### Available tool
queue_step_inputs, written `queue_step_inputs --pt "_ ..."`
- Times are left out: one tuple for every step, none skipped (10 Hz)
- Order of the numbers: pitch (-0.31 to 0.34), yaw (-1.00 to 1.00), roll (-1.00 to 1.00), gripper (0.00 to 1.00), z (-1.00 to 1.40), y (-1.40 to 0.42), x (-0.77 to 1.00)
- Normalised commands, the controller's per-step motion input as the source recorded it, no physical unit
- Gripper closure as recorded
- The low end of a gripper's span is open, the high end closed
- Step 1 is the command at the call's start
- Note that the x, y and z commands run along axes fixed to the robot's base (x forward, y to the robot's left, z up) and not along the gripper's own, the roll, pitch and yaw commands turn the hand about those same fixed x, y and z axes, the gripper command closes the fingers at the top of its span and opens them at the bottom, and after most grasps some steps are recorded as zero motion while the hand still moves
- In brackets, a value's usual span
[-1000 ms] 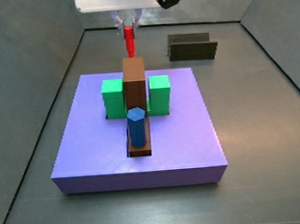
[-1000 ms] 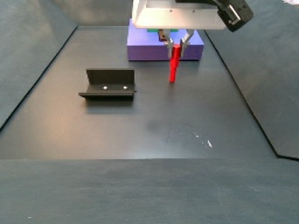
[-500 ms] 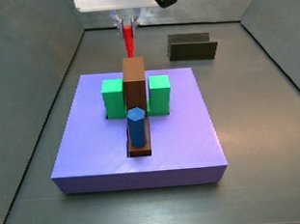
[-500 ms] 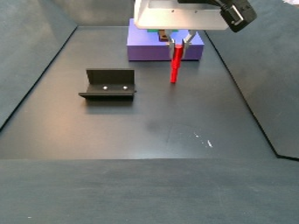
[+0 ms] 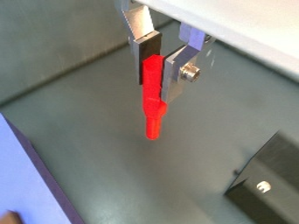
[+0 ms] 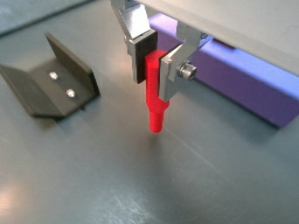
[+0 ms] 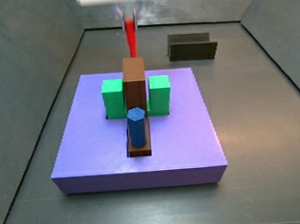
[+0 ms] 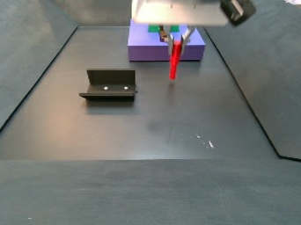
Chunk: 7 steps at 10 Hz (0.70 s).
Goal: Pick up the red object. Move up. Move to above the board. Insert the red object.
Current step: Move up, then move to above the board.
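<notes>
The red object (image 5: pixel 152 109) is a long red peg that hangs upright from my gripper (image 5: pixel 160 70). The gripper is shut on the peg's upper end in both wrist views (image 6: pixel 158 74). The peg (image 6: pixel 153 109) hangs free above the dark floor. In a side view the peg (image 7: pixel 130 35) is behind the purple board (image 7: pixel 180 131), with the gripper (image 7: pixel 129 17) mostly cut off by the frame's top. In a side view the peg (image 8: pixel 175 60) hangs in front of the board (image 8: pixel 147 48), below the gripper (image 8: pixel 177 33).
On the board stand two green blocks (image 7: pixel 113 97), a tall brown block (image 7: pixel 133 78) and a blue peg (image 7: pixel 137 129). The fixture (image 8: pixel 109 85) stands on the floor beside the gripper and shows in a wrist view (image 6: pixel 52 79). Grey walls enclose the floor.
The gripper has moved up with the red peg in it; its body is now mostly out of one side view. The board and fixture have not moved.
</notes>
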Motion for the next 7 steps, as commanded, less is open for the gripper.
queue_step_inputs --pt "0.009 -0.05 0.01 1.0 0.52 0.05 -0.02" --pt "-0.009 -0.03 0.01 1.0 0.23 0.03 0.01" --pt "0.0 0.0 0.0 1.0 1.4 0.0 0.0" --pt "0.009 0.0 0.0 1.0 1.4 0.0 -0.01" --pt "0.026 0.0 0.0 1.0 1.4 0.0 -0.06" --pt "0.023 0.0 0.01 1.0 1.4 0.0 0.03" --pt "0.079 0.0 0.01 1.0 0.9 0.0 0.05"
